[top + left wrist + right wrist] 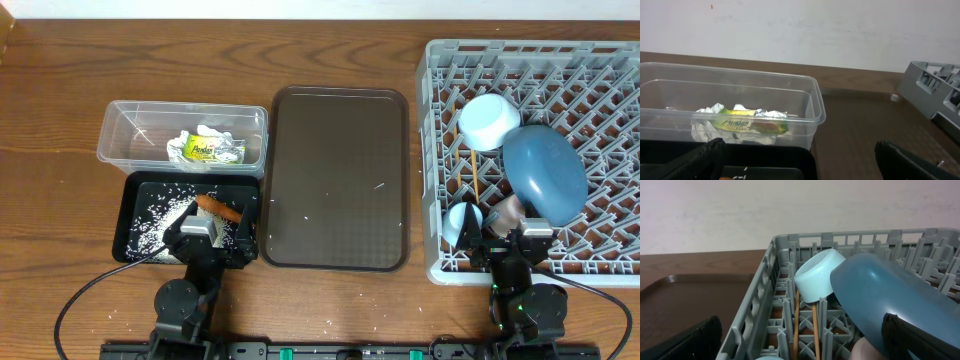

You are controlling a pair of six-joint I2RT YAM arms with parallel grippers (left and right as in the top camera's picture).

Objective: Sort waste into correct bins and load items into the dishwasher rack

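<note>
Table point(60, 90): mid-brown wood, streaked grain. Dishwasher rack point(440, 150): grey, open lattice. Plate point(545, 172): slate blue, plain. Bowl point(488, 122): pale blue. Light blue cup point(462, 220); pinkish-white cup point(508, 210). Chopsticks point(815, 325): tan wood. Serving tray point(340, 180): dark brown, fine grid texture. Tub point(120, 140): clear. Shallow tray point(135, 200): black, flecked with white rice point(155, 225). Carrot point(218, 207): orange. Packet point(205, 150): yellow-green. Foil point(232, 150): silver. Tissues point(210, 131): white

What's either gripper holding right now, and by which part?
Nothing is held. The left gripper and the right gripper both stand wide open, with nothing between their fingers.
</note>
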